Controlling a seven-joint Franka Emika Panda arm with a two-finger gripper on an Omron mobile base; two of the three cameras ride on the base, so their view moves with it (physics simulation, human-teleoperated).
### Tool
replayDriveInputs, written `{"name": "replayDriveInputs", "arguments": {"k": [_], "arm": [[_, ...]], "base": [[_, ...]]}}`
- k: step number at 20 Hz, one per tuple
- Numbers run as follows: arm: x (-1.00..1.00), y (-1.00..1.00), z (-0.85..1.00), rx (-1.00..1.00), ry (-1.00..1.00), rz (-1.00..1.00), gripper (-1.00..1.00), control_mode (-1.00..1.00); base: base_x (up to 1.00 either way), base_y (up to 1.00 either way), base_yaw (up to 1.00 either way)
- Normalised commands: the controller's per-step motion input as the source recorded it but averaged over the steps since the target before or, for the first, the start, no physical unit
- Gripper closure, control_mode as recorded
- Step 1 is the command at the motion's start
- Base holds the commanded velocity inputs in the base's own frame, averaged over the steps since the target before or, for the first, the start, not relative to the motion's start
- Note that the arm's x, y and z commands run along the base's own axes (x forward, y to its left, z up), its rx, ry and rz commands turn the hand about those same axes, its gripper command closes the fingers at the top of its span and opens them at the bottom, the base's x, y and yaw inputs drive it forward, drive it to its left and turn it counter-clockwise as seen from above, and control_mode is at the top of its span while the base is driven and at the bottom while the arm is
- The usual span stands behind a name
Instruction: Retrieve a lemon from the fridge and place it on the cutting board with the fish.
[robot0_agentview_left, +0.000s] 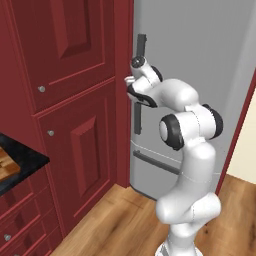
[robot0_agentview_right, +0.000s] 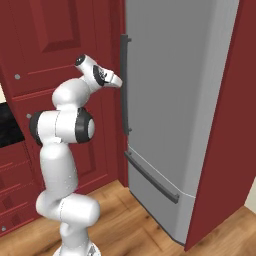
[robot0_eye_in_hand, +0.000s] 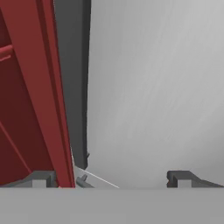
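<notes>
The fridge (robot0_agentview_left: 200, 65) (robot0_agentview_right: 180, 100) is a tall light-grey appliance and its doors are shut, so the lemon is hidden. My gripper (robot0_agentview_left: 131, 84) (robot0_agentview_right: 120, 81) is raised against the long dark handle (robot0_agentview_left: 139, 85) (robot0_agentview_right: 124, 85) at the upper door's left edge. In the hand view the gripper (robot0_eye_in_hand: 112, 178) stands open. The handle (robot0_eye_in_hand: 72, 87) runs up between the fingertips (robot0_eye_in_hand: 183, 178), close to the left one, in front of the grey door (robot0_eye_in_hand: 153, 87). A corner of the wooden cutting board (robot0_agentview_left: 6, 167) lies on the black counter at the far left. The fish is out of view.
Dark red cabinet doors (robot0_agentview_left: 65, 100) (robot0_agentview_right: 45, 45) stand directly left of the fridge, and a red side panel (robot0_agentview_right: 225, 150) flanks it on the right. A horizontal drawer handle (robot0_agentview_right: 152, 177) crosses the fridge's lower part. Wooden floor (robot0_agentview_left: 115, 220) lies in front.
</notes>
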Motion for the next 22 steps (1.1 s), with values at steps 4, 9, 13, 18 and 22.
{"name": "replayDriveInputs", "arguments": {"k": [4,9,13,18,22], "arm": [[0.47,0.07,-0.04,0.00,0.00,0.00,-1.00,-1.00],[0.53,0.11,-0.04,0.00,-0.02,0.00,-1.00,-1.00],[0.54,0.07,-0.06,0.00,-0.01,0.00,-1.00,-1.00],[0.52,0.02,-0.10,0.00,0.00,0.00,-1.00,-1.00],[0.43,-0.01,-0.15,0.00,-0.01,0.00,-1.00,-1.00]], "base": [[0.00,0.00,0.00],[0.00,0.00,0.00],[0.00,0.00,0.00],[0.00,0.00,0.00],[0.00,0.00,0.00]]}}
